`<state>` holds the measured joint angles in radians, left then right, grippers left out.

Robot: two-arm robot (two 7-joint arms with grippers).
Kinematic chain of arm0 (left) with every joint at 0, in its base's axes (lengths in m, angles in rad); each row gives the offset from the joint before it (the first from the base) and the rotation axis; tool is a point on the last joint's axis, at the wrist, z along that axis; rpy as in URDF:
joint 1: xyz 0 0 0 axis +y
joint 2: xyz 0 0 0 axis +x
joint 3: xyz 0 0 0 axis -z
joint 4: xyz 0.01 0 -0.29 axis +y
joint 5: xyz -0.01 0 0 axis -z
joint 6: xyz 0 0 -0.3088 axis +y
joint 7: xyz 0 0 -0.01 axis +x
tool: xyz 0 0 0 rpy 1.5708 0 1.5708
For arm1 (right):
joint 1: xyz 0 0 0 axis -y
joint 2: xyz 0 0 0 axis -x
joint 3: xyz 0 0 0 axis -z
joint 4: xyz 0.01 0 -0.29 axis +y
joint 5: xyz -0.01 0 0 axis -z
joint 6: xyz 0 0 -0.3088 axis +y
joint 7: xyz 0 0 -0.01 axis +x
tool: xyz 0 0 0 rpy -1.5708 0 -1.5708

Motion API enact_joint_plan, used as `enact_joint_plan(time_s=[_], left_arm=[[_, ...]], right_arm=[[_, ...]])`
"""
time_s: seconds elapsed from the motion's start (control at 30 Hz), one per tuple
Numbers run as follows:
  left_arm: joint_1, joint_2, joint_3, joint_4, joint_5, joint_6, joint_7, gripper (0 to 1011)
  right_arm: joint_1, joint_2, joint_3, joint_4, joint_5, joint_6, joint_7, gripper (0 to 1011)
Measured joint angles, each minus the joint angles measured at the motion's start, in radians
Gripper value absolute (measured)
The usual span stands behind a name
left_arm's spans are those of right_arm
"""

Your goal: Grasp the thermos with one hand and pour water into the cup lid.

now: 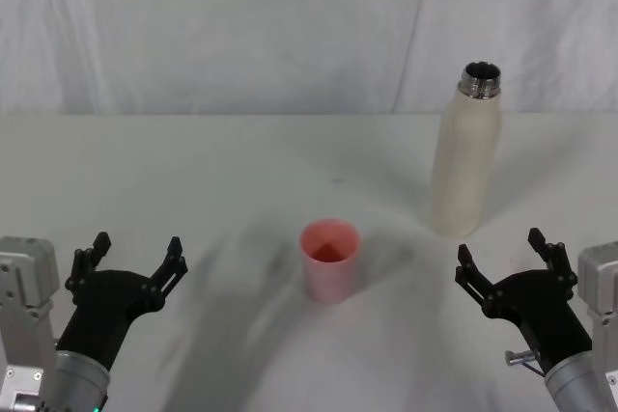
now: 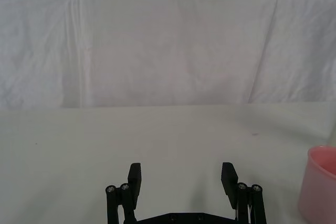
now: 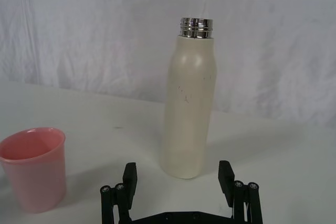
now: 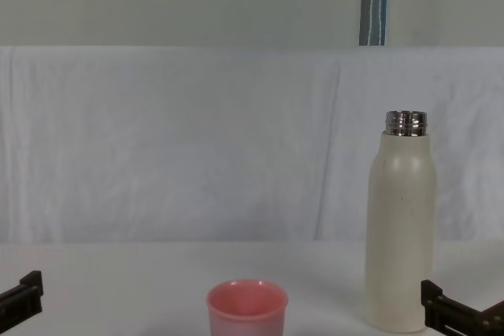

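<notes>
The thermos [image 1: 467, 151] stands upright at two o'clock from the cup lid [image 1: 330, 260]. Left gripper [image 1: 135, 260] at nine o'clock and right gripper [image 1: 502, 260] at three both hover spread, empty, above the tabletop [image 1: 193, 171].

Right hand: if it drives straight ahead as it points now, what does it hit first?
Probably the tall cream-white matte thermos: it stands upright dead ahead of the open right hand, framed between its fingers. The small salmon-pink cup lid sits off to the side, out of line.

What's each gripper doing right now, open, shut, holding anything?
Left gripper: open, empty, near the table's left front.
Right gripper: open, empty, just in front of the thermos, not touching it.
</notes>
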<state>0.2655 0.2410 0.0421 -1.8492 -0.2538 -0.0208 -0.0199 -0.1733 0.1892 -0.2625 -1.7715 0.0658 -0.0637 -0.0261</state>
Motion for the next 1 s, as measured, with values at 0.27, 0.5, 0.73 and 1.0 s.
enact_joint_plan(time_s=[0.27,0.5,0.73,1.0], left_arm=[[0.000,0.000,0.000,0.000,0.000,0.000,0.000,1001],[0.000,0.000,0.000,0.000,0.000,0.000,0.000,1001],[0.000,0.000,0.000,0.000,0.000,0.000,0.000,1001],[0.000,0.000,0.000,0.000,0.000,0.000,0.000,1001]], right_arm=[[0.000,0.000,0.000,0.000,0.000,0.000,0.000,1001],[0.000,0.000,0.000,0.000,0.000,0.000,0.000,1001],[0.000,0.000,0.000,0.000,0.000,0.000,0.000,1001],[0.000,0.000,0.000,0.000,0.000,0.000,0.000,1001]])
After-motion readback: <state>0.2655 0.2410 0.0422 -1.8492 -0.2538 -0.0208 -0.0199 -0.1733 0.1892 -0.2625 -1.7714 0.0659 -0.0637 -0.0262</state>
